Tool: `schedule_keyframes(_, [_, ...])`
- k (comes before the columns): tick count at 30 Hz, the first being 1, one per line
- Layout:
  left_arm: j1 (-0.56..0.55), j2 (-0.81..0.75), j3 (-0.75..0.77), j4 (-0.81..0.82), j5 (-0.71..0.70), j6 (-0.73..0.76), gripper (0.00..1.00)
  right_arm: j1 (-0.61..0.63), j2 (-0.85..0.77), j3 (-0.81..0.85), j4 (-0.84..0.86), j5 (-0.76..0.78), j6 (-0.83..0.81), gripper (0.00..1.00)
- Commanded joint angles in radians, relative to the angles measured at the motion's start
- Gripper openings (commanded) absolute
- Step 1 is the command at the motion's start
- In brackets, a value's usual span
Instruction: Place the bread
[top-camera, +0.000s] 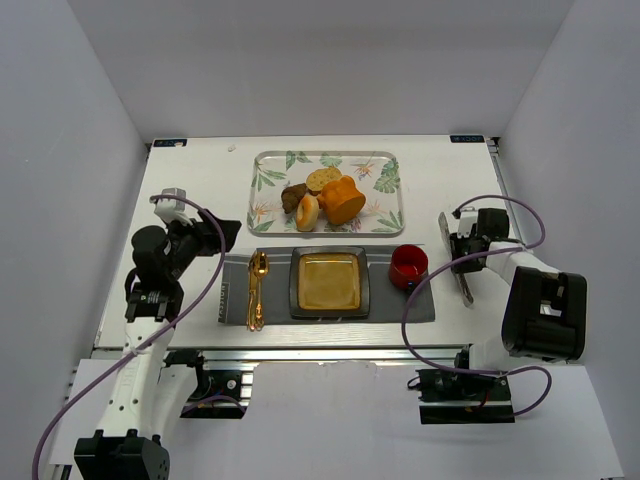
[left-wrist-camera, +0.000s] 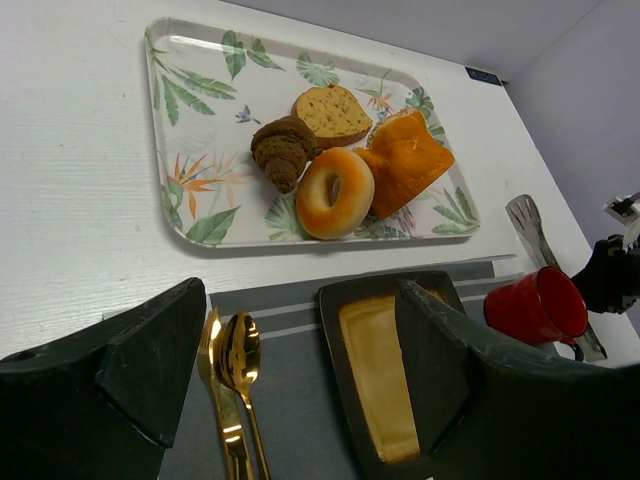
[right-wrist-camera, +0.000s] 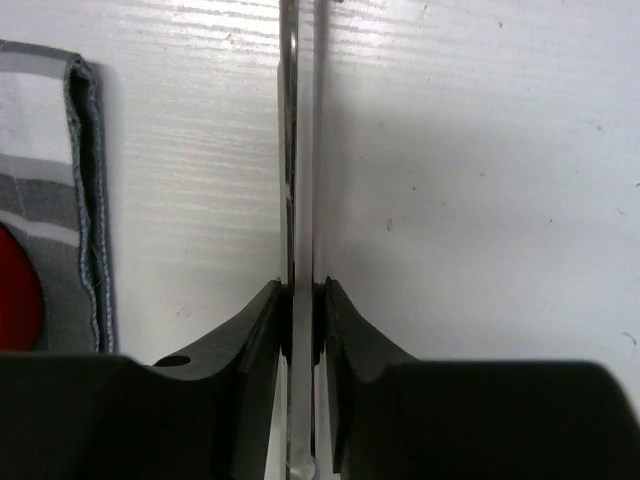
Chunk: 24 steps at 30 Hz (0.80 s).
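While the bread is left among pastries on the floral tray, metal tongs are clamped by the right gripper — presumably for lifting it — and the left gripper is held wide open.

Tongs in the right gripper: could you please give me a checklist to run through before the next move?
1. Right gripper clamped on the tongs: ok, both fingers press the metal.
2. Tongs lifted off the table: cannot tell.
3. Bread exposed on the tray: ok, at the pile's right edge, touching the donut.
4. Plate free to receive it: ok, nothing on it.
5. Left gripper open, holding nothing: ok.
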<state>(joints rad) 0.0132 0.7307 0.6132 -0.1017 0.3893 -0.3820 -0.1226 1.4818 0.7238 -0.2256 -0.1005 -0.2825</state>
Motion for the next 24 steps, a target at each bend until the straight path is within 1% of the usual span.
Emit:
schedule_keyframes(1, [0.004,-0.036,0.003,-0.023,-0.007,0.006,0.86,-0.002,-0.06,0.031,-0.031,-0.014,-0.026,0.24])
schedule_keyframes(3, [0.004,-0.045,0.006,-0.024,-0.004,0.005,0.86,-0.003,-0.101,0.071,-0.027,-0.034,-0.037,0.2])
schedule_keyframes(4, [0.002,-0.045,0.008,-0.023,-0.001,0.002,0.86,-0.003,-0.113,0.118,-0.026,-0.074,-0.041,0.16])
schedule_keyframes(6, [0.004,-0.045,0.01,-0.02,0.006,-0.003,0.86,-0.003,-0.138,0.17,-0.041,-0.117,-0.052,0.13])
schedule_keyframes(10, [0.002,-0.045,0.011,-0.009,0.017,-0.014,0.86,-0.002,-0.14,0.287,-0.06,-0.246,-0.04,0.11])
schedule_keyframes(12, [0.002,-0.045,0.016,-0.007,0.022,-0.02,0.85,-0.002,-0.127,0.342,-0.076,-0.284,-0.026,0.13])
schedule_keyframes(13, [0.004,-0.045,0.017,-0.007,0.023,-0.021,0.86,0.001,-0.124,0.357,-0.08,-0.326,-0.015,0.18])
schedule_keyframes(15, [0.004,-0.048,0.023,-0.013,0.028,-0.028,0.86,0.003,-0.118,0.397,-0.08,-0.361,0.002,0.23])
schedule_keyframes(16, [0.004,-0.051,0.025,-0.015,0.028,-0.029,0.86,0.011,-0.117,0.41,-0.08,-0.392,0.008,0.28])
schedule_keyframes(19, [0.004,-0.059,0.025,-0.021,0.029,-0.038,0.86,0.04,-0.1,0.462,-0.084,-0.422,0.016,0.33])
schedule_keyframes(24, [0.002,-0.066,0.023,-0.021,0.037,-0.054,0.86,0.093,-0.083,0.525,-0.095,-0.447,0.006,0.38])
